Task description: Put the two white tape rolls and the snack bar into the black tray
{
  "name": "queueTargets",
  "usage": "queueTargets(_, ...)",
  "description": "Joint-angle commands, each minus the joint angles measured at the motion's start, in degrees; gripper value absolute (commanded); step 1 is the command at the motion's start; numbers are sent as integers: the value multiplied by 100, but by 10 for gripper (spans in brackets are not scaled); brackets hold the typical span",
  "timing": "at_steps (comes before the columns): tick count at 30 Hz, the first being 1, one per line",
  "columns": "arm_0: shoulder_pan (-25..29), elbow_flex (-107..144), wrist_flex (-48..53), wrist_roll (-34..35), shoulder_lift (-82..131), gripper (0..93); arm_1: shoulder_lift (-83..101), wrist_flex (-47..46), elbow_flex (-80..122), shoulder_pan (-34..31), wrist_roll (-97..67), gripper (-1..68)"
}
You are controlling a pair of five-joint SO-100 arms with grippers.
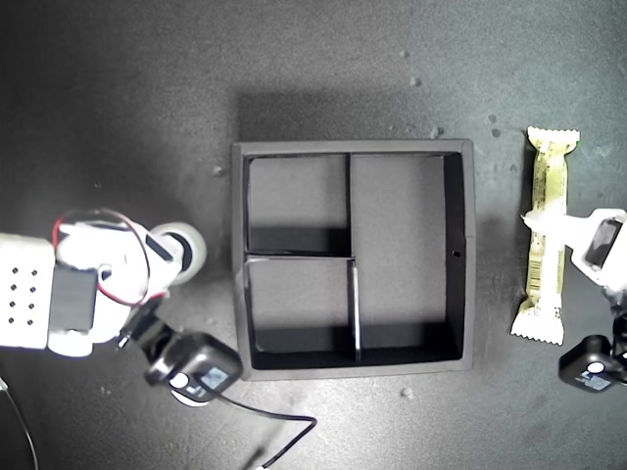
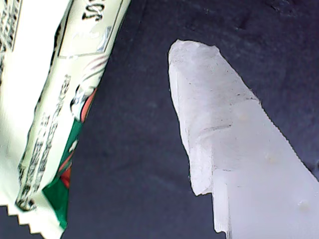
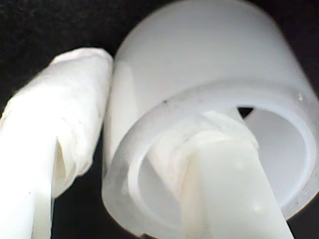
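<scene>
The black tray (image 1: 353, 147) sits mid-table with all three compartments empty. On the exterior view's right, the snack bar (image 1: 549, 235) lies lengthwise beside the tray. My first gripper (image 1: 549, 225) reaches over its middle. In the first wrist view one white finger (image 2: 224, 139) stands beside the wrapper (image 2: 45, 114) with a gap, not touching it. On the exterior view's left, a white tape roll (image 1: 184, 250) rests near the tray. My second gripper (image 3: 149, 99) is shut on the roll's (image 3: 199, 59) wall, one finger inside the hole, one outside. The other tape roll is not clearly visible.
A black camera module (image 1: 193, 367) with a trailing cable (image 1: 274, 421) hangs below the second arm, with a bit of white showing under it. Another black module (image 1: 593, 362) sits on the exterior view's right. Small crumbs dot the dark table.
</scene>
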Motion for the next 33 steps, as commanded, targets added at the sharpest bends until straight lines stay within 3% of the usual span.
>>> queueTargets(1,-62,-88,202,70,272,1,-281,-290,9,149,-202,267)
queueTargets(5,-123,-88,545,114,615,0,-905,-738,-167,202,-352,229)
queueTargets(9,-237,-316,1169,211,1116,0,-1160,-949,-202,237,-422,142)
queueTargets(14,-457,-1125,2074,686,1705,0,-1169,-817,-220,237,-439,74)
queueTargets(20,-729,-3243,3076,1459,1046,0,-1160,202,-1046,62,-650,55)
queueTargets(27,-738,-6662,4184,1942,-1564,1,-1160,1811,-3006,-343,-896,57)
queueTargets(30,-703,-9272,4975,2162,-3261,1,-1169,2109,-3841,-475,-1028,57)
queueTargets(33,-738,-10213,4966,2285,-3876,1,-1441,2118,-4729,-536,-1239,55)
